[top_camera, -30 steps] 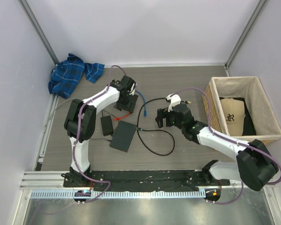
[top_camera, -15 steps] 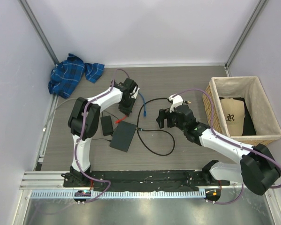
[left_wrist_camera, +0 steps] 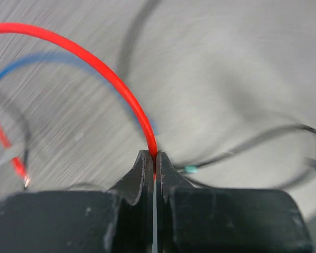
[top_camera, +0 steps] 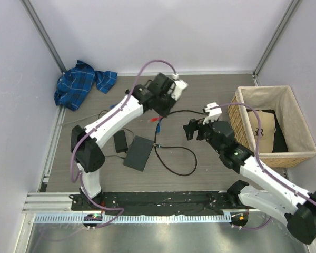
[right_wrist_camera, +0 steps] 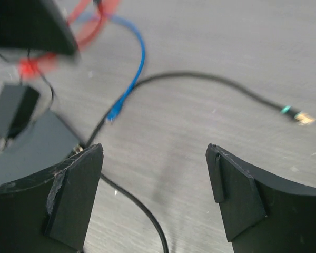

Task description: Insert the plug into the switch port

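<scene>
Switch (top_camera: 138,153), one flat grey box, lies nearest, one black brick (top_camera: 120,141) just beside it. Farther on, right gripper (right_wrist_camera: 154,150) hovers, jaws wide apart, the switch to its left. Several cables: black cable (right_wrist_camera: 200,76), blue cable (right_wrist_camera: 142,58), red cable (left_wrist_camera: 84,52), grey-white cable. Farthest, left gripper (left_wrist_camera: 154,158) pinches the red cable; the switch lies well nearer.

Grey wood-grain tabletop (top_camera: 210,100), boxed in by plain pale walls (top_camera: 163,31) left, far and right; slanted metal posts (top_camera: 43,37) at far corners; aluminium rail (top_camera: 163,232) along near edge; soft, even light.
</scene>
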